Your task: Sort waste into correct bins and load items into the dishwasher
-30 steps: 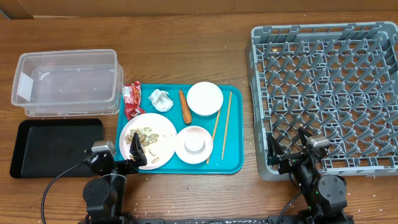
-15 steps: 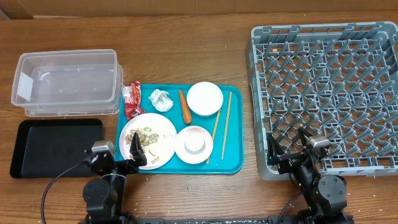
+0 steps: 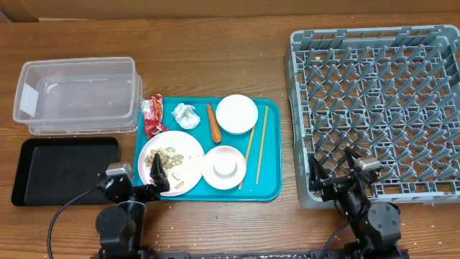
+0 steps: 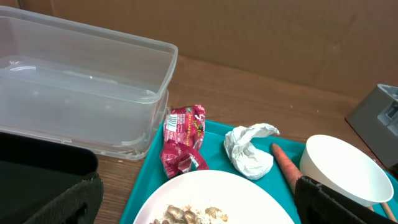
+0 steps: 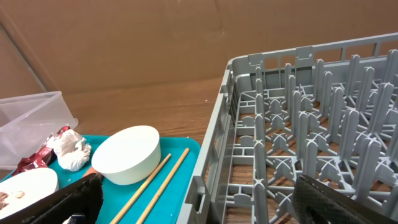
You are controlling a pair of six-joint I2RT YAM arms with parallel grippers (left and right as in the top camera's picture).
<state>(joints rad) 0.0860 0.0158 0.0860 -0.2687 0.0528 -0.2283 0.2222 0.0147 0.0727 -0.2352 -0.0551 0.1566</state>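
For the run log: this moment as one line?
phase: nothing sorted yet | left jaws: open | right jaws: open | wrapper, tissue, carrot, dishes: on teal tray | clear tub, black tray, rack: empty

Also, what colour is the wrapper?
The wrapper is red with white print, clearest in the left wrist view.

Left fingers (image 4: 43, 199) spread wide, right fingers (image 5: 348, 202) spread wide

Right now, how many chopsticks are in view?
2. Both lie on the teal tray: the outer chopstick runs near its right edge, the inner chopstick slants beside it, its top end near the upper white bowl. None seems hidden.
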